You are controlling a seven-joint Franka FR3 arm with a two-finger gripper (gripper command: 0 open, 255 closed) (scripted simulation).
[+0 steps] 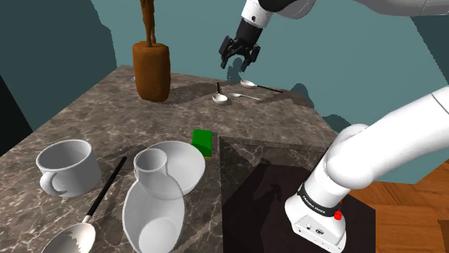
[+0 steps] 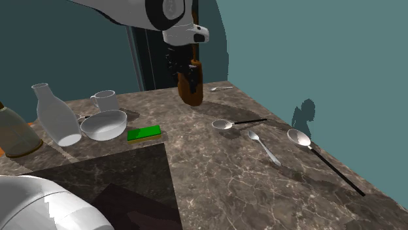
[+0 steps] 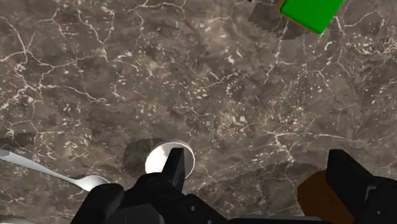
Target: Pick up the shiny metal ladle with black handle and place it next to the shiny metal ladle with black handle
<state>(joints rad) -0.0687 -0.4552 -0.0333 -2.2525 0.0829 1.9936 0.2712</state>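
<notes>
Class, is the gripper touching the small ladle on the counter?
Apart. The shoulder view shows the open gripper hanging above the small ladle, with bare counter visible between them.

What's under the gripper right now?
Marbled counter and the small ladle, its bowl partly behind one of the open fingers; its handle is covered by the gripper.

Open claw (image 1: 239, 65) on outstretched arm (image 1: 388, 154)

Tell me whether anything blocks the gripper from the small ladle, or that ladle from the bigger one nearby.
Nothing visible lies between the open gripper and the small ladle below it. A silver spoon lies on the counter between that ladle and the bigger ladle.
</notes>
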